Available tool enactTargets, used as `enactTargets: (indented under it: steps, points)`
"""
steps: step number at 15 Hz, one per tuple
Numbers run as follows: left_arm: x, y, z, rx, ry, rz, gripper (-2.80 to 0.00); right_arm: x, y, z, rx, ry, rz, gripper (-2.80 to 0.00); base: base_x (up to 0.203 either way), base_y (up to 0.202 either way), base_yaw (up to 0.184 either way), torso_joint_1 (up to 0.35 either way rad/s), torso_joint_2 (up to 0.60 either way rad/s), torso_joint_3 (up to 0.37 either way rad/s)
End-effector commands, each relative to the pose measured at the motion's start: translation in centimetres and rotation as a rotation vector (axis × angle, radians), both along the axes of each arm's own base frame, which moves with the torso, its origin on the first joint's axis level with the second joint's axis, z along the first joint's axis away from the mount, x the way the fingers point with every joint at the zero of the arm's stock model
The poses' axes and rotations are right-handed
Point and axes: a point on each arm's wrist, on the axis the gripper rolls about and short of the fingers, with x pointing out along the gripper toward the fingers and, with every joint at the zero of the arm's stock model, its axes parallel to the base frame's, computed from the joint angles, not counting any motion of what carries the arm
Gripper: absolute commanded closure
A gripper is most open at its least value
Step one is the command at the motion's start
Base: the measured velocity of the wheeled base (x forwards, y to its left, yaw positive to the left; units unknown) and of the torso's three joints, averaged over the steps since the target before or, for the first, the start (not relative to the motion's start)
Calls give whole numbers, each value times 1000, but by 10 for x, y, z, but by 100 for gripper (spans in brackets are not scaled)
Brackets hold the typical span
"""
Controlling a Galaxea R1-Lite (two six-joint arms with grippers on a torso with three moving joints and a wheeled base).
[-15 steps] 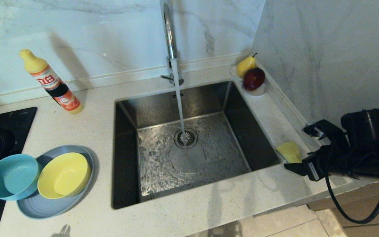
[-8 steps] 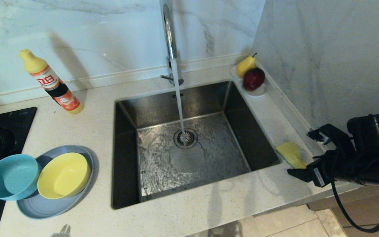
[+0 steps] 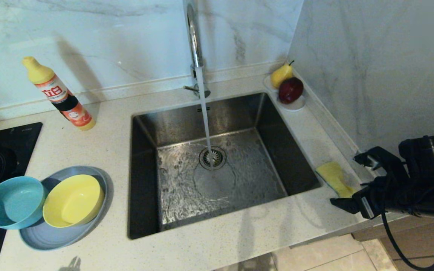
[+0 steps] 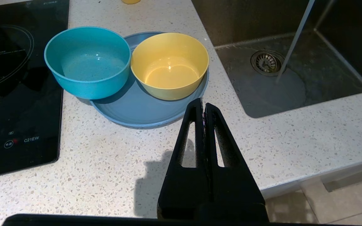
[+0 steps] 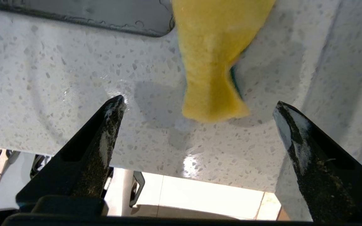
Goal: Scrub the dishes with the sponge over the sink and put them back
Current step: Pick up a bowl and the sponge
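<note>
The counter (image 3: 89, 146) is pale speckled stone with a smooth, slightly glossy face, and the sink (image 3: 171, 116) is brushed stainless steel, wet and shining under a polished chrome tap (image 3: 193, 41). The sponge (image 5: 214, 59) looks soft and fuzzy, matt yellow. The yellow bowl (image 4: 169, 65), teal bowl (image 4: 88, 61) and plate (image 4: 137, 110) look like smooth plastic with a dull sheen.

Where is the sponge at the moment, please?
In the head view, the sponge lies on the counter right of the sink, just ahead of the open right gripper.
</note>
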Motion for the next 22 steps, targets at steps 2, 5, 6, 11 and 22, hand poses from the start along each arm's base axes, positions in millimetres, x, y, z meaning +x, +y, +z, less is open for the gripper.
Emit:
enactTargets:
  steps: [2, 5, 6, 11, 22]
  points:
    - [3, 0, -11, 0, 40, 0, 0, 1, 0, -4, -2, 13, 2, -280, 0, 0, 0, 0, 0, 0]
    - [3, 0, -11, 0, 40, 0, 0, 1, 0, -5, 0, 18, 0, -280, 0, 0, 0, 0, 0, 0]
    - [3, 0, -11, 0, 40, 0, 0, 2, 0, -5, 0, 18, 0, -280, 0, 0, 0, 0, 0, 0]
    - [3, 0, -11, 0, 40, 0, 0, 3, 1, -8, -3, 27, 1, -280, 0, 0, 0, 0, 0, 0]
    - [3, 0, -11, 0, 40, 0, 0, 8, 1, -13, -2, 30, 2, 0, 0, 0, 0, 0, 0, 0]
